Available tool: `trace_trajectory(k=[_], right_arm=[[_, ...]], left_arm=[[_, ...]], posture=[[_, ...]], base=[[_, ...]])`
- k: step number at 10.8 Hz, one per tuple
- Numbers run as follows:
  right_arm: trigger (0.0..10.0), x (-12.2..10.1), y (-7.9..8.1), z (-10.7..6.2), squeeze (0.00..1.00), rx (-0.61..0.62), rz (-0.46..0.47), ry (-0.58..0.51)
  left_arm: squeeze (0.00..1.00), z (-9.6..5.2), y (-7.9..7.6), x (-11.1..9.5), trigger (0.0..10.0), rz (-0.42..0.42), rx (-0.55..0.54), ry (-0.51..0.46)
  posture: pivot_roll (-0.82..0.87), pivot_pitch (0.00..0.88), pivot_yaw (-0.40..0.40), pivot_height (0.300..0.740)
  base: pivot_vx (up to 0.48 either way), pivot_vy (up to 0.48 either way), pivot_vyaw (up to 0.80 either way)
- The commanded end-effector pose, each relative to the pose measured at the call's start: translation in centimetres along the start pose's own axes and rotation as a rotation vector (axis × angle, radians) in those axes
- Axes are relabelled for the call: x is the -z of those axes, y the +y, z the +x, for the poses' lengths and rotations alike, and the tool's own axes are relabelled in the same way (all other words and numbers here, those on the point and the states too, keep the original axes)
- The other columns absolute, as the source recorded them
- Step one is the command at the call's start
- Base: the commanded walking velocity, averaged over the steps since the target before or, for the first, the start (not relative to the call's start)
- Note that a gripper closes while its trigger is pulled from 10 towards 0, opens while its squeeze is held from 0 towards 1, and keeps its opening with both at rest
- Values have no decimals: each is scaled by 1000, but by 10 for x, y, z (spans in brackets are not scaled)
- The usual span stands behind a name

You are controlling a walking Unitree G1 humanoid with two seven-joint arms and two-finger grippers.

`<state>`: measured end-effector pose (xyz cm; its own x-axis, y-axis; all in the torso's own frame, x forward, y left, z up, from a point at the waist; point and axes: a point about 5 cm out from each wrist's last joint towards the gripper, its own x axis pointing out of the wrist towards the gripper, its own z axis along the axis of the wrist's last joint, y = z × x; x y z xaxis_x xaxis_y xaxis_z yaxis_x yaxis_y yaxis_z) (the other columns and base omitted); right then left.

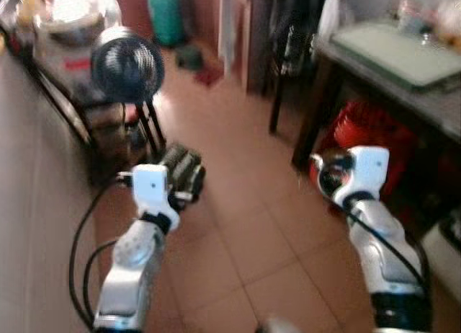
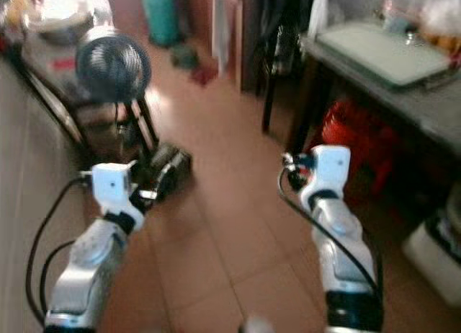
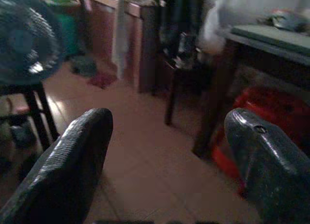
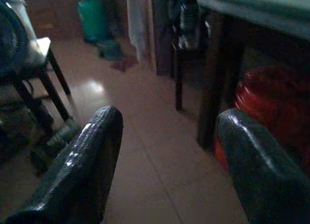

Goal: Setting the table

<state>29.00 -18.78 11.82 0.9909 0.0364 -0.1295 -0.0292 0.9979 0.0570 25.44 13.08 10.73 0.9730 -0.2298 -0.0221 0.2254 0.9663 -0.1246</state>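
A grey table (image 1: 431, 111) stands at the right with a pale green board (image 1: 392, 48) and small blurred items on top. Both arms are held forward over the tiled floor, away from the table. My left gripper (image 1: 181, 171) is open with nothing between its black fingers (image 3: 72, 166). My right gripper (image 1: 325, 176) is open too and holds nothing; in its wrist view the fingers (image 4: 87, 161) frame the floor and a table leg (image 4: 210, 88). The head views are blurred.
A dark fan (image 1: 127, 66) on a black stand sits at the left beside a cluttered low rack (image 1: 65, 30). Red plastic stools (image 1: 371, 131) are under the table. A dark chair (image 1: 288, 55) and a green gas cylinder (image 1: 166, 16) stand farther back. A pale wall (image 1: 29, 218) runs along my left.
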Motion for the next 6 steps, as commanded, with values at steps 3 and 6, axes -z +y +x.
trace_trajectory(k=[3,6], right_arm=[[10000,-2,12,0,0,-44,9,-10],[10000,-5,13,-2,0,-51,7,-28]], left_arm=[[0,-3,13,2,10000,26,-75,17],[0,-3,13,2,10000,33,-60,14]], posture=[[-41,34,49,740],[-45,34,52,740]], base=[[0,0,-788],[0,0,-788]])
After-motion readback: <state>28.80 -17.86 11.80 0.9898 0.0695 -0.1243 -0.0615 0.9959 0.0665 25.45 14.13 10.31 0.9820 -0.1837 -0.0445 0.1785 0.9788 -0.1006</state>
